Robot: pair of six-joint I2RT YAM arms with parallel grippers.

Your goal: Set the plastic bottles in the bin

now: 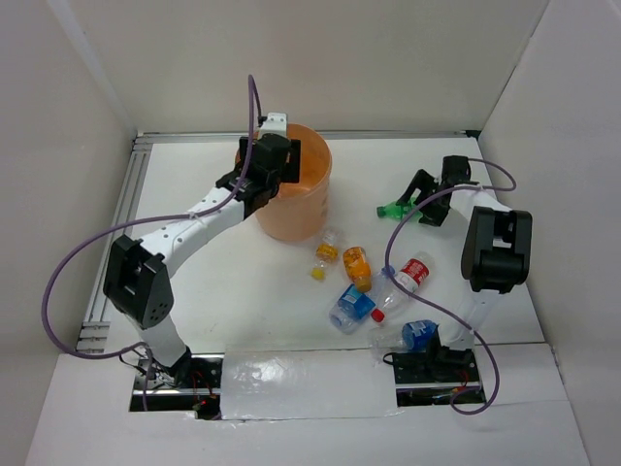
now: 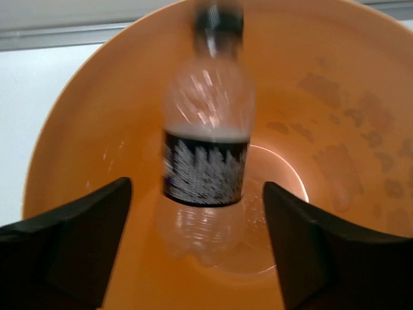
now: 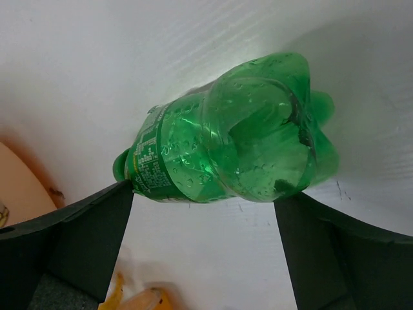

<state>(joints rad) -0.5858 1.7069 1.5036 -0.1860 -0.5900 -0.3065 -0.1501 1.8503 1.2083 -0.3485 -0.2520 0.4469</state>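
The orange bin (image 1: pixel 309 199) stands at the back centre. My left gripper (image 1: pixel 264 173) hovers over it, open and empty. In the left wrist view a clear bottle with a black label (image 2: pixel 205 155) shows blurred and free between my open fingers (image 2: pixel 71 248), inside the bin (image 2: pixel 348 110). My right gripper (image 1: pixel 424 197) is open around the lying green bottle (image 1: pixel 393 208). In the right wrist view the green bottle (image 3: pixel 232 139) lies on the table just ahead of my open fingers (image 3: pixel 77 239), not gripped.
Loose bottles lie mid-table: a small clear one with an orange label and yellow cap (image 1: pixel 328 250), an orange one (image 1: pixel 357 267), a clear one with a blue label (image 1: pixel 351 306), one with a red label (image 1: pixel 406 279), and another blue-labelled one (image 1: pixel 418 334) by the right arm's base. White walls enclose the table.
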